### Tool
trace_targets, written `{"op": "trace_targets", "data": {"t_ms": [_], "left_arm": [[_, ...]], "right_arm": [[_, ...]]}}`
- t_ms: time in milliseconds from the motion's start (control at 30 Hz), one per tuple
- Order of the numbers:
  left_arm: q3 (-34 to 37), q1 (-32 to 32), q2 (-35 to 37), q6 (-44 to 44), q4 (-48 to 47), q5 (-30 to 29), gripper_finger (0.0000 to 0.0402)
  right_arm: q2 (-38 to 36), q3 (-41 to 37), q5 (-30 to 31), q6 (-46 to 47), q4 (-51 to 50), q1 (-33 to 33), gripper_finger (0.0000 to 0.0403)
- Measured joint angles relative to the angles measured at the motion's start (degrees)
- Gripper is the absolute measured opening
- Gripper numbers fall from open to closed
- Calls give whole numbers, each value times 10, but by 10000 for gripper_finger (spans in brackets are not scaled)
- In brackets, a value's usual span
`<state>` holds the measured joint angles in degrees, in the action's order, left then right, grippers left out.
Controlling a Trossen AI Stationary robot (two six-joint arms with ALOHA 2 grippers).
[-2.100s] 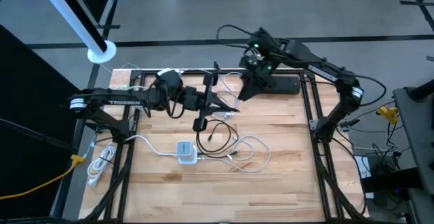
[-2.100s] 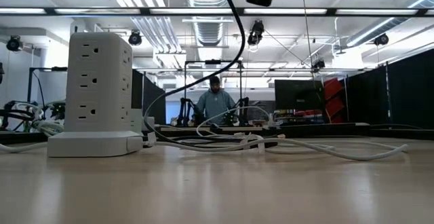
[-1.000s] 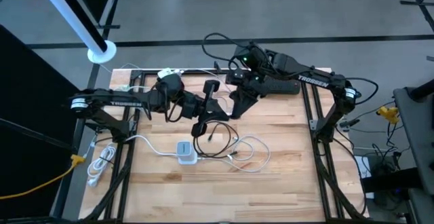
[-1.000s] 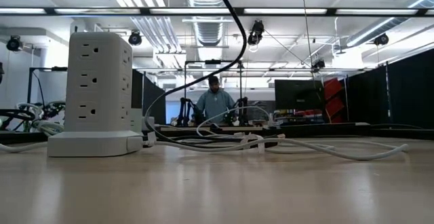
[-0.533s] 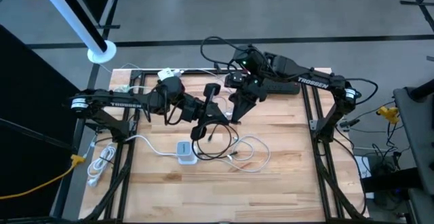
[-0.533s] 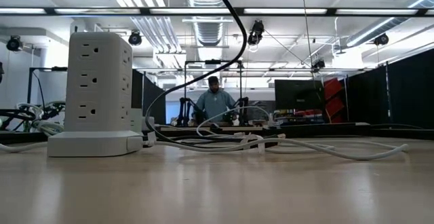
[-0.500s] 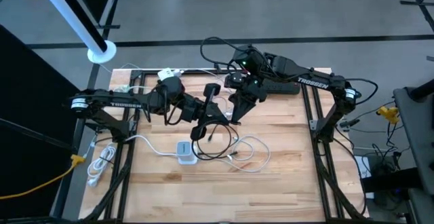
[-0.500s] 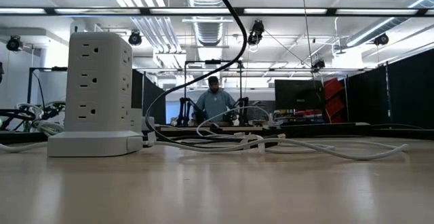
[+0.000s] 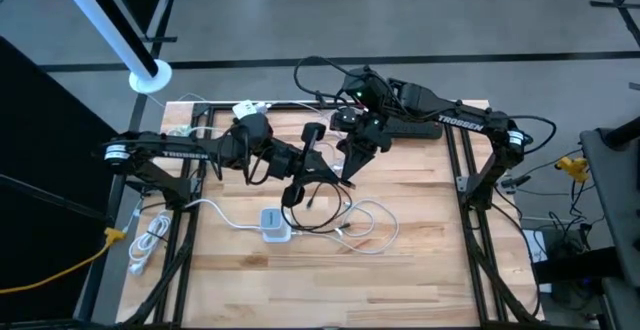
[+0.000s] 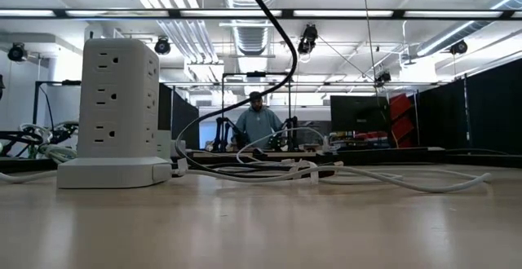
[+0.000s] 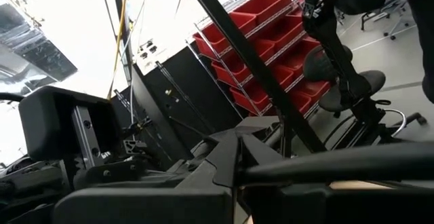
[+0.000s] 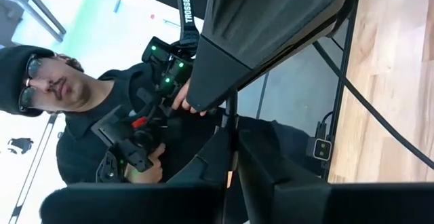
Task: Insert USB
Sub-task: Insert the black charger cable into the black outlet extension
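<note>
A black USB cable (image 9: 300, 175) hangs above the table's middle, held between both grippers. My left gripper (image 9: 318, 162) reaches in from the left and is shut on it. My right gripper (image 9: 346, 172) comes from the far right and is shut on the same cable, close beside the left one. In the low view the cable (image 10: 281, 33) drops from above and curves down to the tabletop; both grippers are above that picture. A white power-strip tower (image 9: 275, 223) (image 10: 118, 110) stands on its base near the table's middle. My left gripper pinches the black cable (image 11: 319, 161) between its two fingers, which lie about level and point toward the table's right. The cable bends off sideways from the fingertips, clear of the table. My right gripper pinches a thin stretch of the cable (image 12: 233, 125) between its two fingers, slanting down from the far right. That stretch runs on to the left gripper just ahead of it.
White cables (image 9: 365, 220) lie looped on the wood right of the tower, and another white bundle (image 9: 150, 242) lies at the left edge. A black bar (image 9: 415, 128) lies at the far right. A person (image 12: 102, 115) stands beyond the table.
My right gripper has edged toward the table's left, closer to my left gripper. The hanging cable has swung a little; in the low view its upper part has shifted leftward.
</note>
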<state>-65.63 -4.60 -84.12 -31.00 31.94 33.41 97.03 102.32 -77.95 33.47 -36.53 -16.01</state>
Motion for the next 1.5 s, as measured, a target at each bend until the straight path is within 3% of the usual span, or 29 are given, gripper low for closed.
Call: {"op": "trace_targets", "data": {"t_ms": [167,467,567,700,900,1033,1200,1500], "left_arm": [[0,-3,0,-15,-12,-1,2],[1,-5,0,-19,-19,-9,1],[1,-5,0,-19,-20,-7,1],[1,-2,-1,-19,-20,1,1],[1,-1,1,-10,-13,16,1],[1,-1,7,29,-14,7,1],[1,1,18,125,-22,-43,15],[1,-5,22,280,-20,-62,150]], "right_arm": [[0,0,0,5,0,6,48],[2,0,1,30,15,10,149],[6,0,2,30,17,13,163],[6,0,5,30,21,18,138],[7,0,11,22,27,18,21],[8,0,10,16,27,17,19],[7,0,10,4,31,17,19],[2,0,33,-32,27,10,19]]}}
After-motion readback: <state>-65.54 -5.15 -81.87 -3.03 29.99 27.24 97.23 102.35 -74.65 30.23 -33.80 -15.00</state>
